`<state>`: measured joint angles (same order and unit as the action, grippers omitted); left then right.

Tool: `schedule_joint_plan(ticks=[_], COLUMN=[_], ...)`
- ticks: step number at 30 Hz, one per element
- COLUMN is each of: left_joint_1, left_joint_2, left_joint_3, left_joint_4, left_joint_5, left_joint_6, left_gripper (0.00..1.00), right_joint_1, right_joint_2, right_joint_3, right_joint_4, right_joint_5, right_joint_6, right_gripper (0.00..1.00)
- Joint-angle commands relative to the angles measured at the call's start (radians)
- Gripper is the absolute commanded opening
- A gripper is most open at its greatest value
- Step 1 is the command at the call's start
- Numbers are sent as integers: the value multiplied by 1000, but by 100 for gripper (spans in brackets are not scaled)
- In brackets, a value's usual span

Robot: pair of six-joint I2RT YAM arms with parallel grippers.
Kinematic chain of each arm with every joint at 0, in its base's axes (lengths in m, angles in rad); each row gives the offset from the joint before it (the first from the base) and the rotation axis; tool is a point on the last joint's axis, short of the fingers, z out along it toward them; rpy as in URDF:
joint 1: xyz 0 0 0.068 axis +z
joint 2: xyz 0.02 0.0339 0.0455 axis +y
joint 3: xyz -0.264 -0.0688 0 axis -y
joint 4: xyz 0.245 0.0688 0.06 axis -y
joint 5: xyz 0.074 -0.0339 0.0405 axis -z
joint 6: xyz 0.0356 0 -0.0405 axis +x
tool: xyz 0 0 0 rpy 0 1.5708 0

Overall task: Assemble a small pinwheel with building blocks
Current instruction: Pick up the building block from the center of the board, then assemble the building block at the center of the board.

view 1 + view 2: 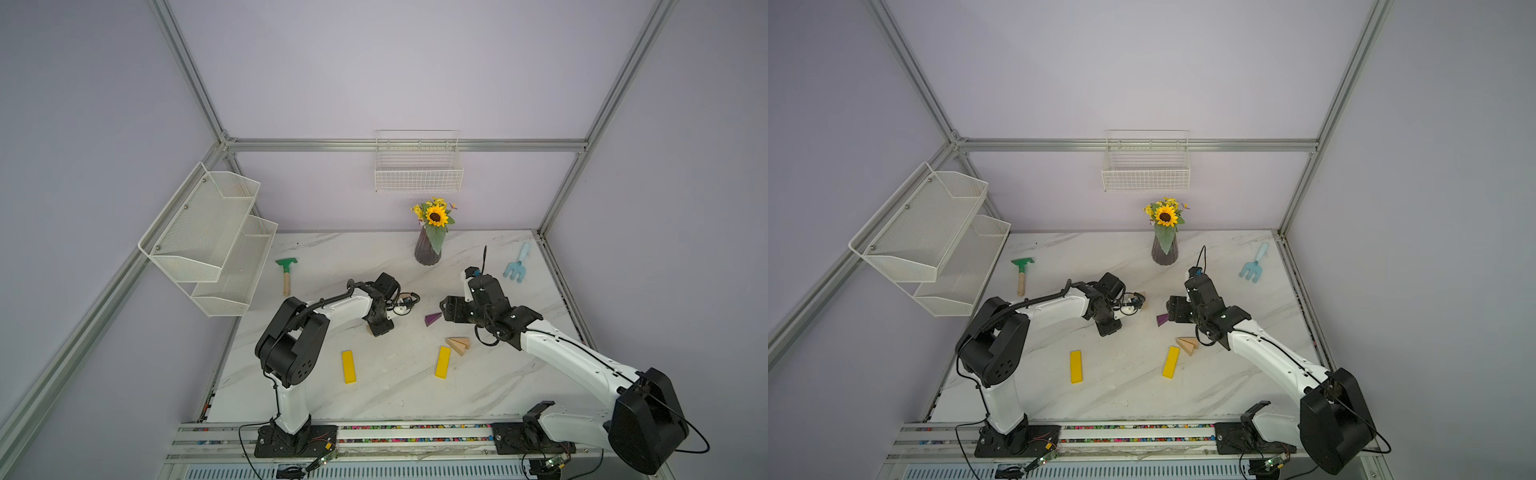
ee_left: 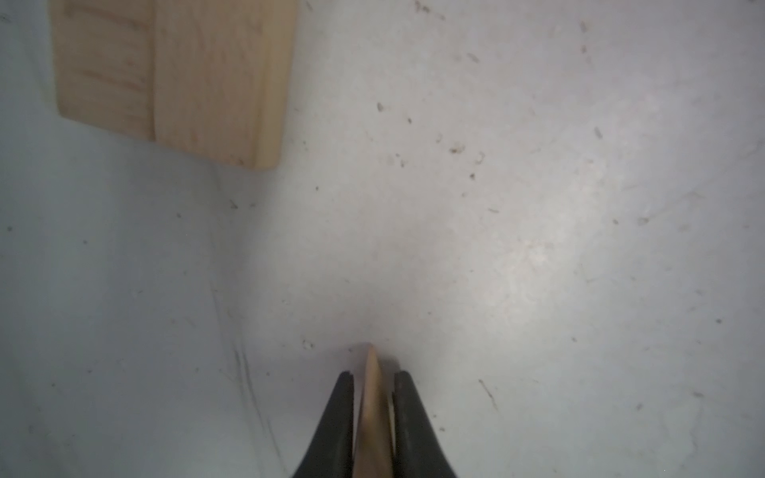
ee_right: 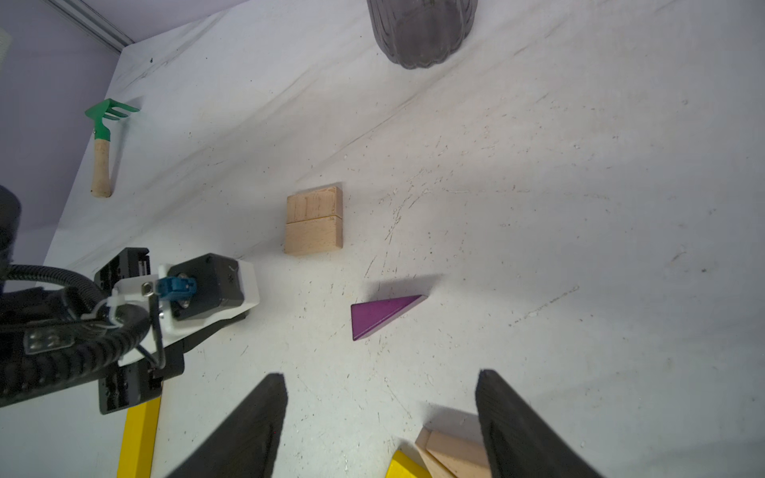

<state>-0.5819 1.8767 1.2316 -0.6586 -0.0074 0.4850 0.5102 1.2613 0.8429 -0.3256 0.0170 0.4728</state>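
Count's in, this side of the vase [image 1: 427, 251]: two yellow bars [image 1: 348, 366], two plain blocks [image 3: 313, 205], three wood wedges [image 1: 458, 345], one purple wedge [image 1: 433, 318]; flanking it, one hoe [image 1: 286, 270], one rake [image 1: 516, 266].

Purple wedge [image 3: 383, 314], yellow bar [image 1: 348, 366], pale wood blocks [image 3: 313, 236], white grey-veined table [image 1: 399, 390], seemingly ribbed dark vase [image 1: 427, 251].

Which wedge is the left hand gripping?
A plain wood wedge, pinched in the left hand. The purple wedge and the other two wood wedges lie loose.

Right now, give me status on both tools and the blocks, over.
Left tool shut on wood wedge. Right tool open, purple wedge just ahead. Nothing in its jaws.
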Motion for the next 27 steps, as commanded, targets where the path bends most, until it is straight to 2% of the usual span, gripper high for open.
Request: schedule_joint_plan(ticks=[1,4,11,20,27], left_joint_1=[16,17,18,21,26], left_joint_2=[46,74,143,182,187], left_joint_3=[45,81,159,164,167], left_joint_4=[-29,-46,-76,-75,-54], left_joint_5=[93,133,112,101,87], left_joint_6=[-84,-111,-155,-168,-180], left_gripper=[5,5,7,9,23], right_joint_1=[-8,-9,-10,-9,-10], right_joint_2=[3,3,7,6,8], right_joint_3=[-3,-6,-11,-15,-16], right_joint_4=[31,30,42,42,42], right_joint_5=[-4,-4,-13,-17,-19], right_joint_6=[13,12,18,23,24], right_gripper=[76,76,76,76,76])
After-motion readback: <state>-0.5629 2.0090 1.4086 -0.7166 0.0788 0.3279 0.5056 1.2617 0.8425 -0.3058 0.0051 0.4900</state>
